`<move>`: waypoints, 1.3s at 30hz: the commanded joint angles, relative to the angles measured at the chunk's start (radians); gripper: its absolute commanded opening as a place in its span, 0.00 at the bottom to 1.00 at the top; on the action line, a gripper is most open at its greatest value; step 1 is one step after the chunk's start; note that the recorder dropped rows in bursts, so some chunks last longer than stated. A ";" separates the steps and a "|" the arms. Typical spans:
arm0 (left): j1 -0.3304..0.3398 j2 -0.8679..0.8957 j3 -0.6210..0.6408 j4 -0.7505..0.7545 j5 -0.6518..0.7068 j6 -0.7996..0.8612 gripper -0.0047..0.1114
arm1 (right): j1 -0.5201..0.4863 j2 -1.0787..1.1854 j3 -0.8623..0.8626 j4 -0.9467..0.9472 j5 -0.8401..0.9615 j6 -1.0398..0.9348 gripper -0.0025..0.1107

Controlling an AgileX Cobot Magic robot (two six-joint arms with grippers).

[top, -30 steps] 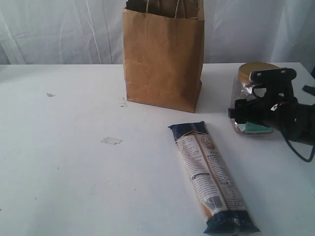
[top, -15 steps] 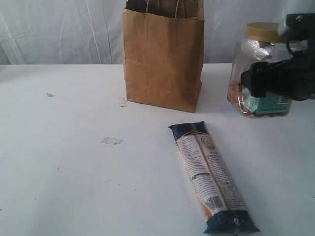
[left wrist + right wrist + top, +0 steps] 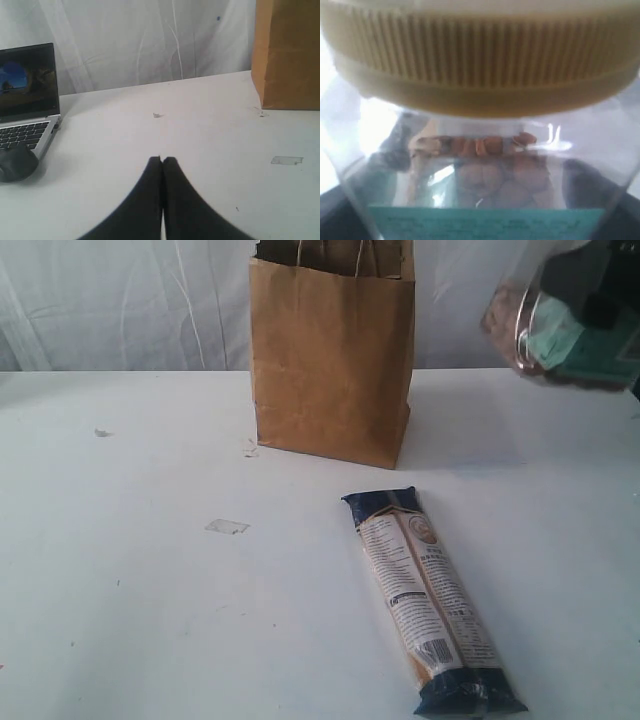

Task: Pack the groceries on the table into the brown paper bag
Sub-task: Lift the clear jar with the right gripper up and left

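Aloft, right fingers (image 3: 583, 282) wide around jar (image 3: 508, 318)

Gold-lidded clear jar (image 3: 550, 335): motion-blurred, cropped by top and right edges of exterior view; label print unreadable in right wrist view. Right end effector (image 3: 590, 288): largely masked by jar, fingers indistinguishable. Brown paper bag (image 3: 330, 360): rim and handles cropped. Laptop (image 3: 27, 100): cropped.

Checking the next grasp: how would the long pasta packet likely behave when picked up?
The long pasta packet lies straight, so it probably stays stiff if gripped mid-length. Its glossy film may be slippery; gripped at one end, it would likely tilt.
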 commanded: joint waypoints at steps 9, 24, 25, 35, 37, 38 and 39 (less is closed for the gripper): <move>-0.006 -0.008 0.003 -0.002 0.001 -0.002 0.04 | -0.004 0.127 -0.112 0.008 -0.324 0.097 0.02; -0.006 -0.008 0.003 -0.002 0.001 -0.002 0.04 | -0.065 0.541 -0.869 -0.039 0.489 -0.102 0.02; -0.006 -0.008 0.003 -0.002 0.001 -0.002 0.04 | -0.067 0.563 -0.888 -0.039 0.506 -0.127 0.02; -0.006 -0.008 0.003 -0.002 0.001 -0.002 0.04 | -0.062 0.660 -0.903 -0.030 0.384 -0.416 0.02; -0.006 -0.008 0.003 -0.002 0.001 0.000 0.04 | -0.060 0.680 -0.903 0.006 0.323 -0.416 0.02; -0.006 -0.008 0.003 -0.002 0.001 0.000 0.04 | -0.060 0.688 -0.903 0.029 0.295 -0.416 0.02; -0.006 -0.008 0.003 -0.002 0.001 0.000 0.04 | -0.053 0.702 -0.903 0.064 0.251 -0.416 0.02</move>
